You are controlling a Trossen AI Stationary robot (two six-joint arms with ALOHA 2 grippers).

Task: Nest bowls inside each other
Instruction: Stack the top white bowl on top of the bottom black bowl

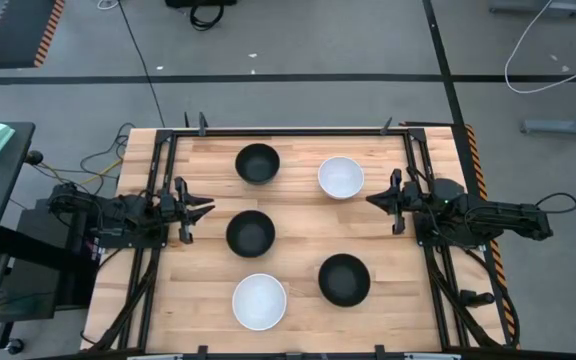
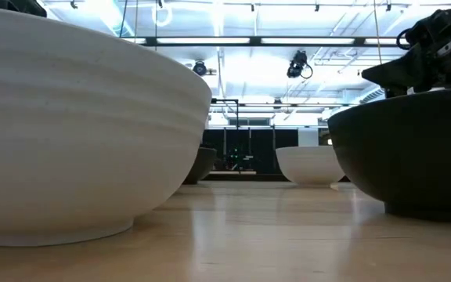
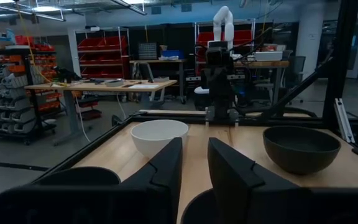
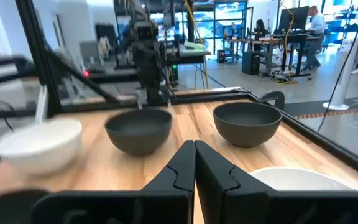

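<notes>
Five bowls stand on their bases on the wooden table (image 1: 298, 215), all apart. One black bowl (image 1: 257, 163) is at the far side, with a white bowl (image 1: 340, 177) to its right. A second black bowl (image 1: 250, 233) is in the middle. A third black bowl (image 1: 344, 279) and a second white bowl (image 1: 259, 301) are near the front. My left gripper (image 1: 204, 208) hovers at the table's left side, just left of the middle black bowl, open by a narrow gap (image 3: 194, 165) and empty. My right gripper (image 1: 373, 200) hovers at the right, beside the far white bowl, shut (image 4: 194, 149) and empty.
Black frame rails (image 1: 163, 200) run along the table's left, right and far edges. Bare wood lies between the bowls at the table's centre. In the low view the near white bowl (image 2: 77, 133) and the near black bowl (image 2: 413, 157) fill the foreground.
</notes>
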